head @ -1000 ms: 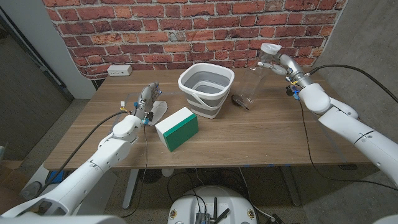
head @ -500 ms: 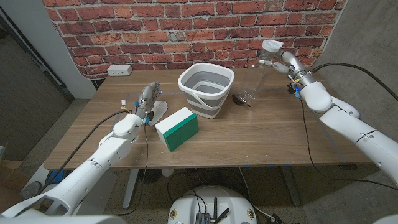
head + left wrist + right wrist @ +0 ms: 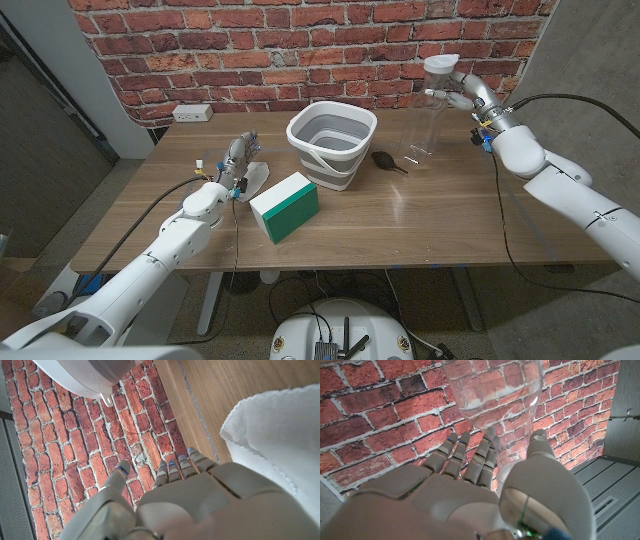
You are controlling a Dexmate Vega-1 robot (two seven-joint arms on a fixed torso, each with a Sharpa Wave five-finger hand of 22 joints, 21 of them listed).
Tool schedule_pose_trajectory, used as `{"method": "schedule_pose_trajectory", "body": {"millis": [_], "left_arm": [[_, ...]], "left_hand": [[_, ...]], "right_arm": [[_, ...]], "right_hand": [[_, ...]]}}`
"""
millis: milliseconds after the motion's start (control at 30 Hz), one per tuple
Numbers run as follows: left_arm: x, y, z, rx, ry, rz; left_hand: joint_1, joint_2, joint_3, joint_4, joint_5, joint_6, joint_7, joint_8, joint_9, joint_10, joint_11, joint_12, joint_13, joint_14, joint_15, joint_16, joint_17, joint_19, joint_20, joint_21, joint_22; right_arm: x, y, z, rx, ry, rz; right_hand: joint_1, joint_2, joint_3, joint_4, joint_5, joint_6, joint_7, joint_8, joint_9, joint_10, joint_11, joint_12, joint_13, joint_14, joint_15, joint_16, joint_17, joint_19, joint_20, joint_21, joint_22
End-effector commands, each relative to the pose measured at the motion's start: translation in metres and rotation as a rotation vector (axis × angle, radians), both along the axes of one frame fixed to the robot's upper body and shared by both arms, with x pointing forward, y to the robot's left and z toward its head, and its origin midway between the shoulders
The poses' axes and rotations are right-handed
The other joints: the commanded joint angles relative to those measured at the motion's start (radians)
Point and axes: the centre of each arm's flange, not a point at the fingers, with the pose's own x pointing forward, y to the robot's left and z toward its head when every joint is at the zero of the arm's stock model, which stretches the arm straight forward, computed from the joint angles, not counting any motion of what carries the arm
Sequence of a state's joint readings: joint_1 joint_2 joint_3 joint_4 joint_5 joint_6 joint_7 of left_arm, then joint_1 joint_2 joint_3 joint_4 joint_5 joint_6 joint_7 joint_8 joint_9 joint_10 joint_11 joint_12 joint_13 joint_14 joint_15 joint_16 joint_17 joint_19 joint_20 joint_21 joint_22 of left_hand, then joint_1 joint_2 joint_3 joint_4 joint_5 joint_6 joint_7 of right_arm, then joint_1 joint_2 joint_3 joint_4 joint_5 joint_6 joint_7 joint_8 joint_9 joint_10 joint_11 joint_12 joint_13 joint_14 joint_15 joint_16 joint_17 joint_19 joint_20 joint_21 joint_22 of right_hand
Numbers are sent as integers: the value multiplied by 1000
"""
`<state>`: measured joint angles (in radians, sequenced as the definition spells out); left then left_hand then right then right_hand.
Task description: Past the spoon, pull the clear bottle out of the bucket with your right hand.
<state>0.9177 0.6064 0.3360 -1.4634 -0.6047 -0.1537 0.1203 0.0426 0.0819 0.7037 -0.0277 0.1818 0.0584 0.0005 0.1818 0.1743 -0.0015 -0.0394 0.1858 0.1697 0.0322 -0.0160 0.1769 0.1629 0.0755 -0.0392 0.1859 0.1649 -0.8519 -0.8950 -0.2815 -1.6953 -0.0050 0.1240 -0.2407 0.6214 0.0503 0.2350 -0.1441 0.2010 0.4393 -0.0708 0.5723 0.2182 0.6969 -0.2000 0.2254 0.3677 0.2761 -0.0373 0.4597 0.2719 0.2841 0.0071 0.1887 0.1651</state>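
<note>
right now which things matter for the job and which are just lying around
Job: clear bottle, held near its top by the right hand; bucket; spoon.
Lying about: green and white box; white cloth by the left hand; power strip.

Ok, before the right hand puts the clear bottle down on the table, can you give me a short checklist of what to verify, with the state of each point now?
1. Right hand grips the clear bottle near its top: ok; the fingers wrap its neck in the right wrist view too.
2. Bottle is out of the bucket: ok, it is to the right of it, upright.
3. Bottle's base is on the table: cannot tell; it is at the surface or just above.
4. Spoon is apart from the bottle's base: ok, but it lies close on the bucket side.
5. Left hand is out of the way: ok, it is by the white cloth, holding nothing.
</note>
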Motion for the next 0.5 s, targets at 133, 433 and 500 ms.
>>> {"method": "schedule_pose_trajectory", "body": {"millis": [133, 433, 500], "left_arm": [[3, 0, 1, 2, 7, 1], [3, 2, 2, 0, 6, 7], [3, 2, 3, -1, 4, 7]], "left_hand": [[-9, 62, 7, -1, -2, 9, 1, 2, 3, 3, 1, 3, 5, 6, -2, -3, 3, 9, -27, 1, 2], [-8, 62, 8, -1, -2, 9, 1, 2, 3, 3, 2, 3, 5, 6, -2, -3, 3, 8, -27, 0, 2], [-8, 62, 8, -1, -2, 9, 1, 2, 3, 3, 1, 3, 5, 6, -2, -3, 3, 8, -27, 0, 2]], "right_arm": [[-14, -8, 0, -12, 8, -34], [-22, -14, -9, -5, 26, -60], [-23, -15, -11, -6, 28, -63]], "right_hand": [[-2, 3, -3, -1, 5, -2, 8, 3, 3, 2, 7, -1, 3, 8, -121, 2, 5, 8, 4, 4, 4], [-3, 3, -5, 0, 4, -5, 7, 3, 2, -2, 8, -2, 2, 7, -120, 1, 5, 9, 4, 3, 4], [-3, 3, -5, 0, 4, -5, 8, 3, 2, -3, 7, -2, 2, 7, -120, 1, 5, 9, 4, 3, 4]]}}
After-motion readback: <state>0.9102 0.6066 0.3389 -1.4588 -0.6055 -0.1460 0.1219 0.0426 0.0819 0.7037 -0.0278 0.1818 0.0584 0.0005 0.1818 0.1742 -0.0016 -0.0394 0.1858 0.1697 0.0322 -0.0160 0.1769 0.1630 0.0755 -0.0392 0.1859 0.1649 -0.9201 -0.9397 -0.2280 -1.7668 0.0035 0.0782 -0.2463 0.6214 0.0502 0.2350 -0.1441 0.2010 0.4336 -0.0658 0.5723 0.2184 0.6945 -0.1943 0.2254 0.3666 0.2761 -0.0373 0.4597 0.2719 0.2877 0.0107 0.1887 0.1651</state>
